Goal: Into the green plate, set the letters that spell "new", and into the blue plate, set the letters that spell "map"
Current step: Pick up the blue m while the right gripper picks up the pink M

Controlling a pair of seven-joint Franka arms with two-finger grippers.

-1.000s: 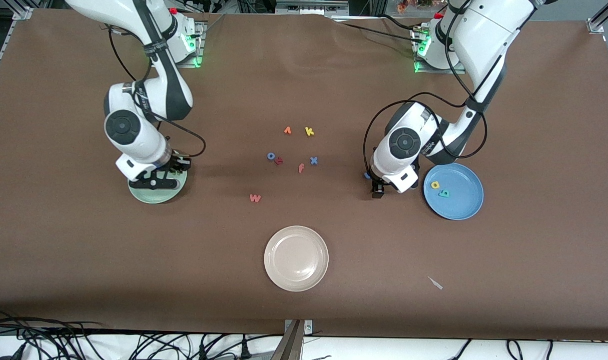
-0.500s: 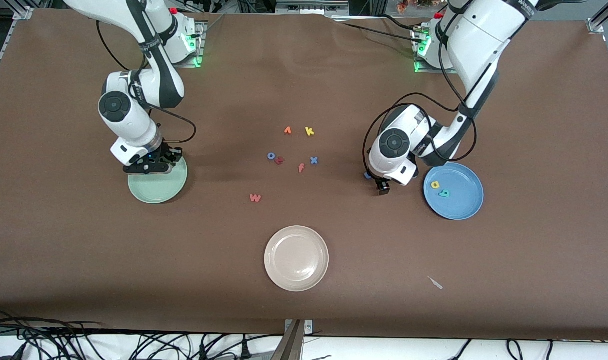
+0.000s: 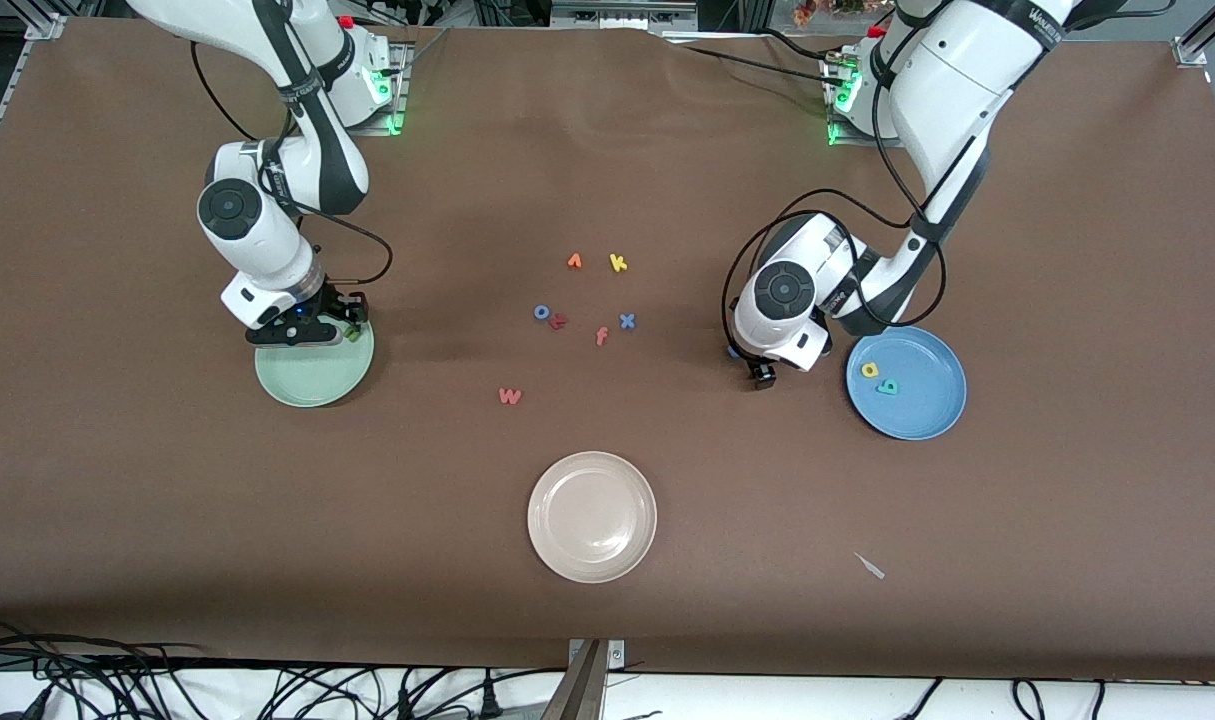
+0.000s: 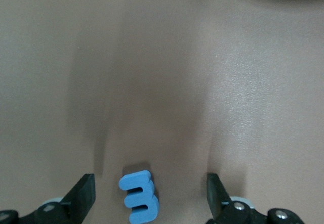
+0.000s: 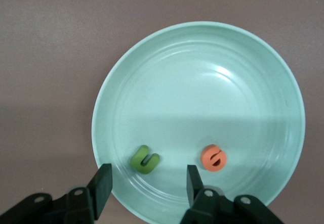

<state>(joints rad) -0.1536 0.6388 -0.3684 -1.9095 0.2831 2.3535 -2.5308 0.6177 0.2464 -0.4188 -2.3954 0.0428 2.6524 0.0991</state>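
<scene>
L gripper (image 4: 147, 196) open, blue m (image 4: 139, 196) btwn fingers on tabletop | R gripper (image 5: 147, 183) open, empty, over green plate (image 5: 243, 57) w/ n (image 5: 145, 159) + e (image 5: 213, 158)

You are getting even, bright overhead light; soft arm shadows are falling on the brown table cover (image 3: 607, 620), and glare is glinting off the round pale mint-green plate (image 5: 223, 72).

The right end effector (image 3: 319, 330) has come down over the green plate (image 3: 312, 378), toward the frame's upper left — fingers parted, the green n (image 5: 145, 160) dropped in. The left end effector (image 3: 757, 372) has come down over the blue m (image 4: 138, 196).
</scene>
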